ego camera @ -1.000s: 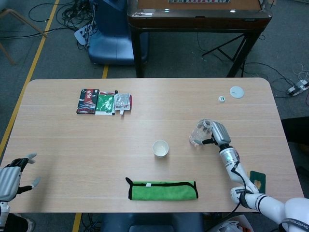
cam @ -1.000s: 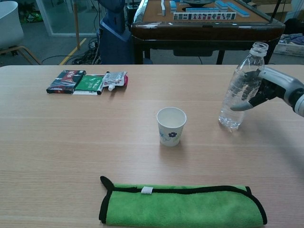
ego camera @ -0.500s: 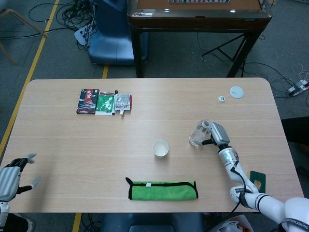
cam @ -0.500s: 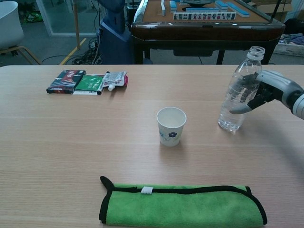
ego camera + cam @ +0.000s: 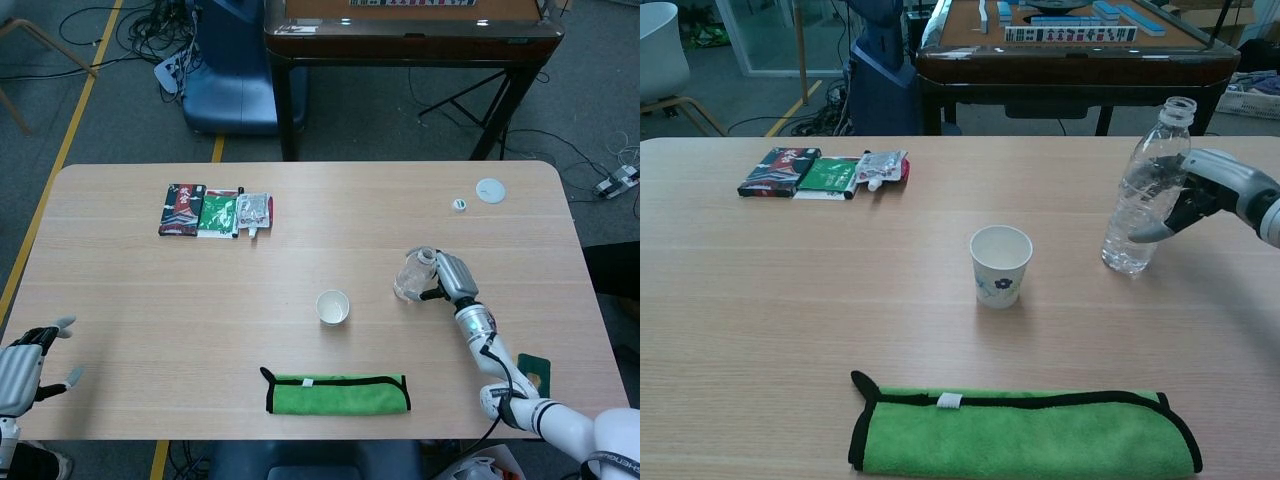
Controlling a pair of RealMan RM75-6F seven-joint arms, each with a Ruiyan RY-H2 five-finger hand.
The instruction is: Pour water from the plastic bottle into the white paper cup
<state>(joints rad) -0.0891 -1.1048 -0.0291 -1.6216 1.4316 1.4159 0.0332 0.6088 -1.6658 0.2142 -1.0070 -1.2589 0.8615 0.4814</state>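
Light wood table (image 5: 120, 290) with rounded corners on grey floor; yellow floor tape, loose cables and a blue chair base behind it, plus a dark wooden game table (image 5: 1070, 55) at the far side, tiles on top visible only in chest view. Left hand (image 5: 25, 360) sits at the near-left table edge, fingers apart, holding nothing; head view only, chest view doesn't reach it. Far left of the tabletop: row of snack packets (image 5: 215, 211), well apart from everything else. Near edge, centre: folded green cloth (image 5: 1025, 433) with black trim. White paper cup (image 5: 1000, 265) stands upright mid-table, mouth up, floral print on the side seen only in chest view. Plastic bottle (image 5: 1145, 195) to the right of the cup, apart from it, uncapped, long axis near vertical with a slight tilt, neck up, base at the table. Right hand (image 5: 1205, 190) grasps the bottle from its right side, fingers wrapped on the body. Head view alone shows a small bottle cap (image 5: 460, 205) and a white disc (image 5: 490, 190) near the far-right corner.
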